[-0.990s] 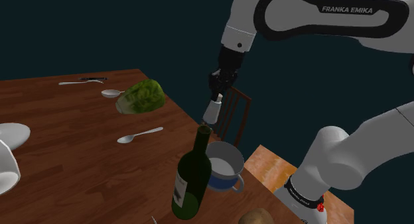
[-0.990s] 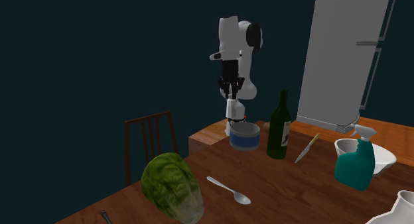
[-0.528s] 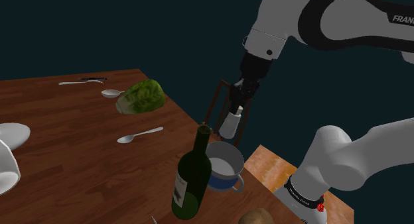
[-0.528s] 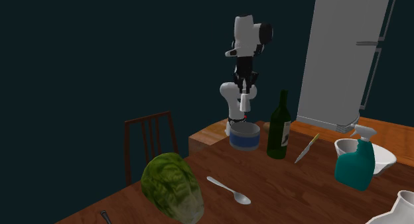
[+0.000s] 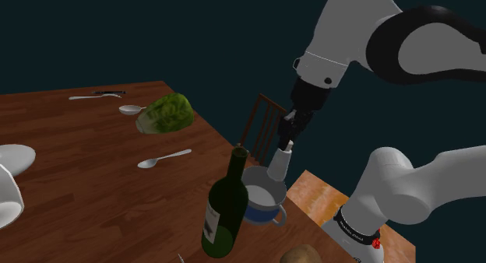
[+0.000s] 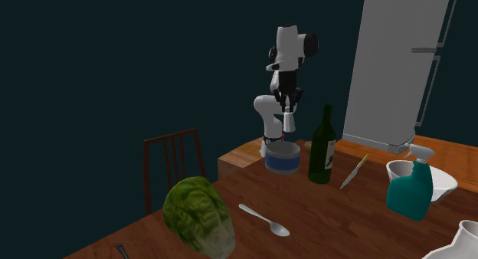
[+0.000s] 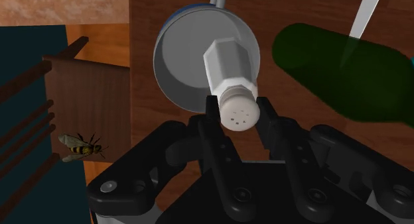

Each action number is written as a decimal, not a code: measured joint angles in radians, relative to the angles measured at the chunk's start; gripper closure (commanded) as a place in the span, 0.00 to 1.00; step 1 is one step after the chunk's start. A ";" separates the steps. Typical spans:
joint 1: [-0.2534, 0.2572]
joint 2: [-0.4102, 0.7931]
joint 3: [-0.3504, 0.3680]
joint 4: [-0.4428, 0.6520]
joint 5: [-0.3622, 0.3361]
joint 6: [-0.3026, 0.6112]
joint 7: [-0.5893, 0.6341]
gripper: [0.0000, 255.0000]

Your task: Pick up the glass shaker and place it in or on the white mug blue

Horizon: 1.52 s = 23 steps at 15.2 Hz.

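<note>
Hand (image 7: 239, 114) clamped on the shaker (image 7: 231, 67) at its cap end. White shaker body hangs just above the mug (image 7: 174, 69), over its opening, with a small gap in the second exterior view. Bottle (image 5: 225, 207) beside the mug hides part of its wall.

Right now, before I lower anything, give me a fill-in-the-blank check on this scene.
The end effector is shut on the white ____.
The shaker hangs above the blue-walled ____.
Beside the mug stands a dark green ____.
Missing words: shaker; mug; bottle.
</note>
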 measured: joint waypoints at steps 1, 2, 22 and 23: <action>0.001 0.001 0.005 -0.010 0.003 0.011 0.002 1.00; 0.003 -0.001 0.007 -0.027 0.006 0.026 0.000 1.00; 0.017 0.002 0.039 -0.210 0.041 0.211 -0.020 1.00; 0.017 0.002 0.039 -0.210 0.041 0.211 -0.020 0.00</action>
